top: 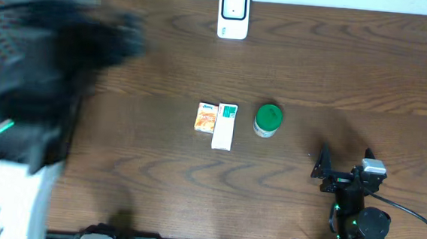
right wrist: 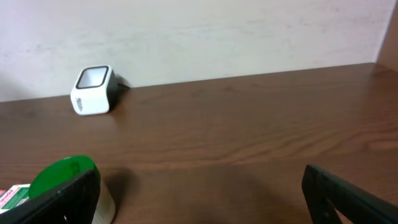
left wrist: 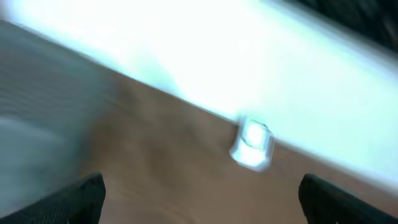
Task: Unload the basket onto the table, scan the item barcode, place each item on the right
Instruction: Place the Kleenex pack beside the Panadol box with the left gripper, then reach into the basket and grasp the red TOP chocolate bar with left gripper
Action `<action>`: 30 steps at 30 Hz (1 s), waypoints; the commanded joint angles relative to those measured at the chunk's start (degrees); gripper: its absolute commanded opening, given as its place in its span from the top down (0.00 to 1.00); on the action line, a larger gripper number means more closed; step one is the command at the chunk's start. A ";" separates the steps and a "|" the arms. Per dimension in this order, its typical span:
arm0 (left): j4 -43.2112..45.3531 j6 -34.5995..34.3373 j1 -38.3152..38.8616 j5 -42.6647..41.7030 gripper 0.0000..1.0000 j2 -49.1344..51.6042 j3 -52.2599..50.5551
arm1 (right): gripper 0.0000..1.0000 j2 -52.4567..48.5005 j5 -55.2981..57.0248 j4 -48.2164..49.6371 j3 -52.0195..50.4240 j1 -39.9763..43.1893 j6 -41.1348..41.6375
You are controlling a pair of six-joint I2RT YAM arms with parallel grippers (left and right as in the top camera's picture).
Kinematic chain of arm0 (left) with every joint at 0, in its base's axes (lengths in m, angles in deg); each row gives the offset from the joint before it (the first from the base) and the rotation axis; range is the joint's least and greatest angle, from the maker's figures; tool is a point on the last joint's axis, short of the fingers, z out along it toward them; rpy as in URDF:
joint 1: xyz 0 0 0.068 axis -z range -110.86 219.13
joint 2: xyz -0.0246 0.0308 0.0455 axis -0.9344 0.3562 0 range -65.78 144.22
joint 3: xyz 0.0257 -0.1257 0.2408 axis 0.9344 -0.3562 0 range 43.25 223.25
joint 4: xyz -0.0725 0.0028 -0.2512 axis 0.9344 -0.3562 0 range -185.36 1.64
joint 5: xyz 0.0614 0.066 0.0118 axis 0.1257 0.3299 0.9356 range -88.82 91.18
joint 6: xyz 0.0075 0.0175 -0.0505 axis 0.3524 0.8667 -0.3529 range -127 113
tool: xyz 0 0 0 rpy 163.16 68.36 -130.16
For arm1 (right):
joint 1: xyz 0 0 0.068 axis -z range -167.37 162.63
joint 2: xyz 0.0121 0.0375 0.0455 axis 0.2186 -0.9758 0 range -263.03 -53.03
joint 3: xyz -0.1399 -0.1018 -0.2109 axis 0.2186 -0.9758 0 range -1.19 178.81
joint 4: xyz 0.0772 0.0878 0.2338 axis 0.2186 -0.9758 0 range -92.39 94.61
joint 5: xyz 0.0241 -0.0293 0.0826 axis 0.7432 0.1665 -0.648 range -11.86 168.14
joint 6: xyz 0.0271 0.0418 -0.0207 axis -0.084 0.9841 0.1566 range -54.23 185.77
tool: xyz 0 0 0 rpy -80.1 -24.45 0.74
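Your table is dark wood with a strong grain, flat and matte. The scanner is a small white rounded block with a glossy dark face, far ahead of your right gripper and to its left, by the pale wall. The right gripper's jaws stand wide with nothing between them. Ahead-left of it sits a round green-lidded tub, then a slim white-and-green box lying flat, touching or nearly touching a squat orange carton. Bare wood lies ahead of and to the right of this gripper. The left gripper looks wide and empty too, though its view is smeared; the scanner shows as a white blob beyond it.
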 commanded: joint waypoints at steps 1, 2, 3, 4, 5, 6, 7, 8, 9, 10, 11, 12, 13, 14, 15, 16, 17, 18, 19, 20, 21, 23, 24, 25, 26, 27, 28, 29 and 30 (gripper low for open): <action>-4.33 1.79 -14.16 1.05 0.00 1.29 2.38 | 0.01 0.28 0.09 -0.22 -0.07 -0.48 -0.76; -5.35 1.77 -18.62 1.05 0.00 1.68 2.34 | 0.01 0.28 0.09 -0.22 -0.07 -0.48 -0.76; -6.40 1.75 -22.84 1.03 0.00 2.49 2.27 | 0.01 0.28 0.09 -0.22 -0.07 -0.48 -0.76; -7.45 1.53 -26.62 1.03 0.00 3.58 2.19 | 0.01 0.28 0.11 -0.22 -0.07 -0.48 -0.76; -8.44 1.33 -29.99 1.03 0.00 4.85 2.08 | 0.01 0.28 0.09 -0.22 -0.07 -0.48 -0.76; -9.46 1.09 -32.94 0.98 0.00 6.34 2.03 | 0.01 0.28 0.11 -0.22 -0.07 -0.48 -0.76; -10.51 0.87 -35.54 0.72 0.00 7.96 2.03 | 0.01 0.28 0.11 -0.22 -0.07 -0.48 -0.76; -11.74 0.92 -38.10 0.28 0.00 9.90 2.03 | 0.01 0.28 0.11 -0.22 -0.07 -0.48 -0.76; -12.79 0.94 -39.89 0.15 0.00 11.65 2.01 | 0.01 0.28 0.11 -0.22 -0.07 -0.48 -0.76; -13.99 1.29 -41.46 0.15 0.00 13.73 1.97 | 0.01 0.28 0.11 -0.22 -0.07 -0.48 -0.76; -14.80 2.05 -42.27 0.13 0.00 15.17 1.90 | 0.01 0.28 0.09 -0.22 -0.07 -0.48 -0.76; -15.56 3.56 -42.82 0.15 0.00 16.74 1.68 | 0.01 0.28 0.09 -0.22 -0.07 -0.48 -0.76; -16.24 5.95 -43.04 0.15 0.00 18.21 1.29 | 0.01 0.28 0.11 -0.22 -0.07 -0.48 -0.76; -16.90 9.92 -43.01 0.17 0.00 19.67 0.66 | 0.01 0.28 0.11 -0.22 -0.07 -0.48 -0.76; -17.31 13.46 -42.86 0.22 0.00 20.70 -0.04 | 0.01 0.28 0.09 -0.22 -0.07 -0.48 -0.76; -17.53 16.76 -42.71 0.20 0.00 21.49 -0.94 | 0.01 0.28 0.11 -0.22 -0.07 -0.48 -0.76; -17.70 20.28 -42.58 0.22 0.00 22.03 -2.01 | 0.01 0.28 0.11 -0.22 -0.07 -0.48 -0.76; -17.64 23.26 -42.53 0.20 0.00 22.36 -3.23 | 0.01 0.28 0.09 -0.22 -0.07 -0.48 -0.76; -17.27 25.05 -42.53 0.20 0.00 22.58 -4.63 | 0.01 0.28 0.11 -0.22 -0.07 -0.48 -0.76; -16.65 25.81 -42.56 0.20 0.00 22.58 -6.16 | 0.01 0.28 0.09 -0.22 -0.07 -0.48 -0.76; -16.00 26.99 -42.60 0.22 0.00 22.56 -7.98 | 0.01 0.28 0.11 -0.22 -0.07 -0.48 -0.76; -14.29 28.92 -42.60 0.24 0.00 22.56 -11.23 | 0.01 0.28 0.11 -0.22 -0.07 -0.48 -0.76; -12.96 29.42 -42.60 0.22 0.00 22.56 -13.07 | 0.01 0.28 0.11 -0.22 -0.07 -0.48 -0.76; -11.80 29.75 -42.60 0.13 0.00 22.56 -14.49 | 0.01 0.28 0.09 -0.22 -0.07 -0.48 -0.76; -10.19 30.51 -42.58 -0.22 0.02 22.56 -16.33 | 0.01 0.28 0.11 -0.22 -0.07 -0.48 -0.76; -8.79 32.20 -42.53 -1.36 0.02 22.58 -18.10 | 0.01 0.28 0.11 -0.22 -0.07 -0.48 -0.76; -7.23 33.94 -42.47 -2.93 0.02 22.58 -20.33 | 0.01 0.28 0.09 -0.22 -0.07 -0.48 -0.76; -5.79 34.99 -42.47 -4.02 0.02 22.58 -22.16 | 0.01 0.28 0.09 -0.22 -0.07 -0.48 -0.76; -4.26 35.15 -42.42 -4.17 0.02 22.58 -24.04 | 0.01 0.28 0.11 -0.22 -0.07 -0.48 -0.76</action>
